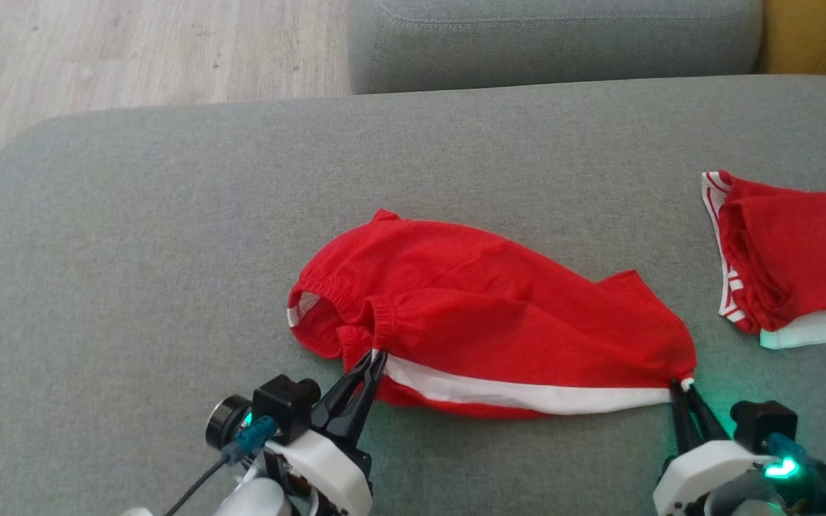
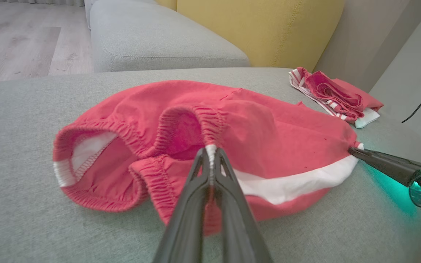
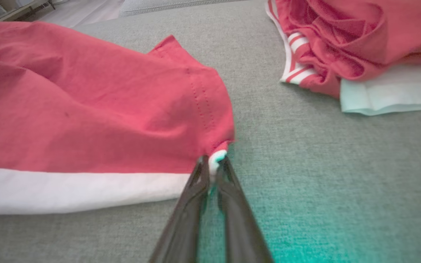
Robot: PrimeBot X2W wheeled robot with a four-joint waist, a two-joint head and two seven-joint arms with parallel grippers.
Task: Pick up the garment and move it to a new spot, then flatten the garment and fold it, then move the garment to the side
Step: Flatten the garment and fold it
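The garment [image 1: 485, 315] is a pair of red shorts with a white side stripe, lying rumpled on the grey couch seat [image 1: 169, 251]. My left gripper [image 1: 378, 356] is shut on the elastic waistband at the garment's near left end; the left wrist view shows the garment [image 2: 196, 124] with the band pinched at my left gripper [image 2: 210, 149]. My right gripper [image 1: 684, 385] is closing on the hem corner at the near right end. Seen from the right wrist, the garment [image 3: 86, 109] has its white corner between the jaws of my right gripper [image 3: 214, 162].
A second red garment with white stripes [image 1: 793, 258] lies folded on a pale cloth [image 1: 814, 330] at the seat's right edge. Another grey cushion [image 1: 556, 43] lies beyond, with wooden floor [image 1: 97, 57] at the upper left. Bare seat stretches left of the shorts.
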